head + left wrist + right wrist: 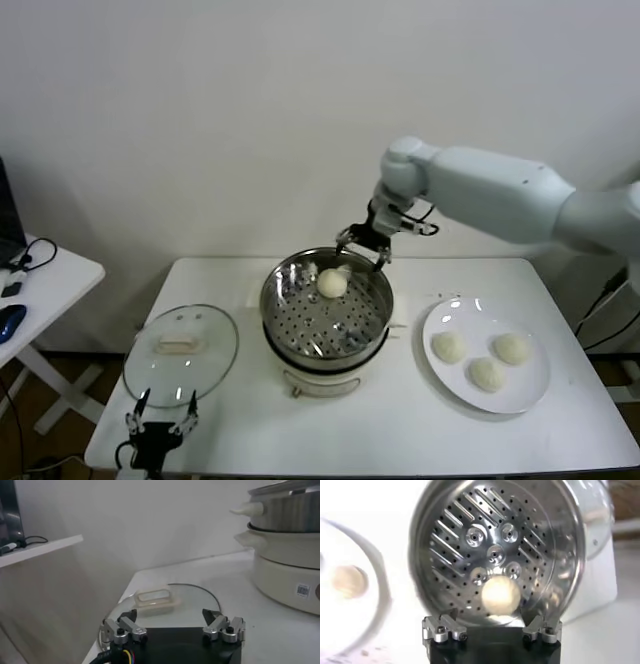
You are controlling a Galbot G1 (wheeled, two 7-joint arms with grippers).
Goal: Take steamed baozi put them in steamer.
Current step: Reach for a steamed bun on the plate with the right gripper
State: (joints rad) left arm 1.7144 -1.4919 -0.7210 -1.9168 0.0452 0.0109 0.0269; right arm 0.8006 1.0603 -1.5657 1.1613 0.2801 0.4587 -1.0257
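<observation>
Left end effector (158,428) sits nearest the camera at the front edge of the white surface (400,420), fingers spread, holding nothing, parked just in front of the round glass lid with a pale handle (181,352). It is idle.

Right end effector (365,243) hangs over the far rim of the round shiny stainless-steel steamer with perforated tray on a white electric base (326,318), fingers spread wide and empty. One small round cream-white steamed bun (332,283) lies on the tray at its far side, just below and in front of the spread fingers, apart from them; it looks released, not gripped. The right wrist view shows the same bun (501,595) resting on the perforated floor between the two fingertips' lines but clear of both.

Three more cream-white buns (486,374) lie on the flat white round plate (530,390) to the robot's right of the steamer, close together, not touching the steamer.

Key relation: the plate lies to the right and nearer the robot than the right end effector, so the next pick probably calls for lifting clear of the rim, then moving right and toward the robot. The buns are round, with no long axis, so approach angle matters little. The right arm is far nearer the plate; the left is well apart, beyond the steamer. About one of four placed, by my judgement.
</observation>
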